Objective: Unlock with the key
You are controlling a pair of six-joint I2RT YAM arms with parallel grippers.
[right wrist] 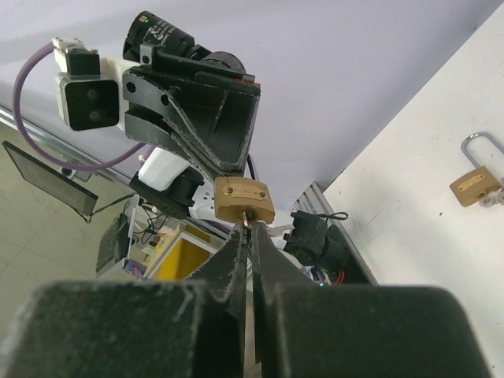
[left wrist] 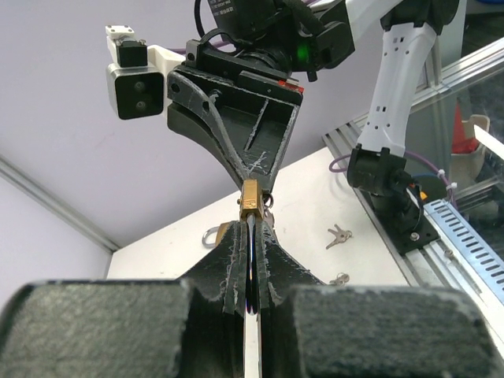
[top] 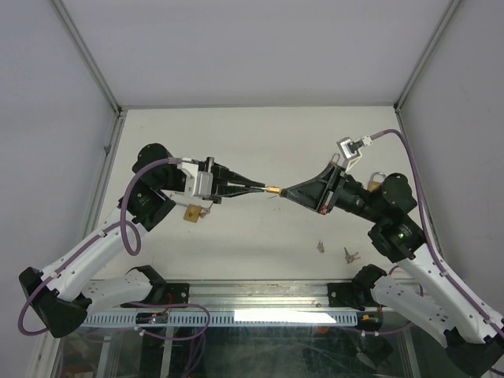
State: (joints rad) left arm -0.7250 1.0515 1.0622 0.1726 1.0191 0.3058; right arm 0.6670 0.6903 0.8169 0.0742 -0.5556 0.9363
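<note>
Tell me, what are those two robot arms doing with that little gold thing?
They are working on a small brass padlock, held up in the air between them. The left gripper holds it from the shackle side. The right gripper pinches a small metal key against the padlock's underside, seemingly at the keyhole. I cannot tell whether the lock has opened. A second brass padlock and spare keys lie on the white table.

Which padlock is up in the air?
The middle padlock, held up between the left pincer and right pincer. The left-side padlock and right-side padlock lie on the table.
</note>
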